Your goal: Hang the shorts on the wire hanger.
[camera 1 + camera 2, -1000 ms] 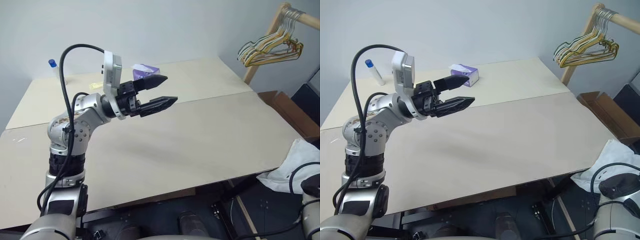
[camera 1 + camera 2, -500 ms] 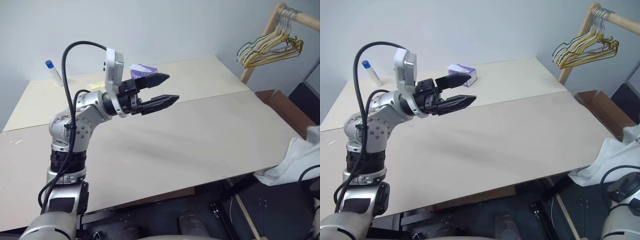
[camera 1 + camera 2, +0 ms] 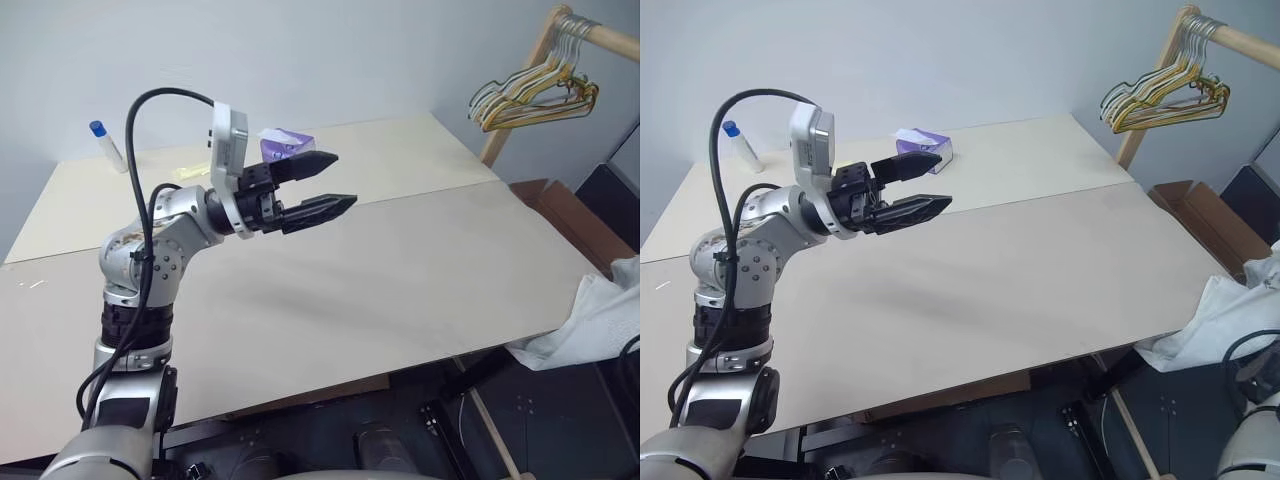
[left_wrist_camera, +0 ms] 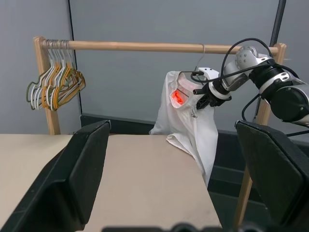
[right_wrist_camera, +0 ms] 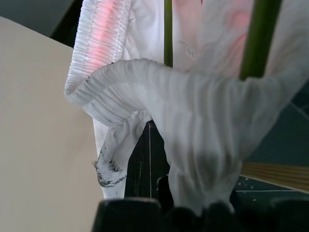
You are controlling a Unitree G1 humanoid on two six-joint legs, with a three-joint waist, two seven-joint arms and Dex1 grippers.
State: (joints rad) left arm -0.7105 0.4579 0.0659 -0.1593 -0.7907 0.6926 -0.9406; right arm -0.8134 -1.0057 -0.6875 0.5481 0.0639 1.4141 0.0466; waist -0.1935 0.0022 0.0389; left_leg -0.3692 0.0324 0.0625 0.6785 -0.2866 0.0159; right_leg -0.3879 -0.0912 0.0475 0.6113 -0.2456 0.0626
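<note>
Apparently one shorts | one wire hanger | right hand gripping

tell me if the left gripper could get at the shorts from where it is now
Probably not yet. The left gripper hangs open above the table, while the shorts hang past its right edge, pinched in the right gripper. Nothing blocks the way.

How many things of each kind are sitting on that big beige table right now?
Purple box: 1
White bottle with a blue cap: 1
Yellow packet: 1
Total on the table: 3
The white shorts hang off the table's edge, pinched in the right gripper; the bunch of hangers is on the wooden rail.
</note>
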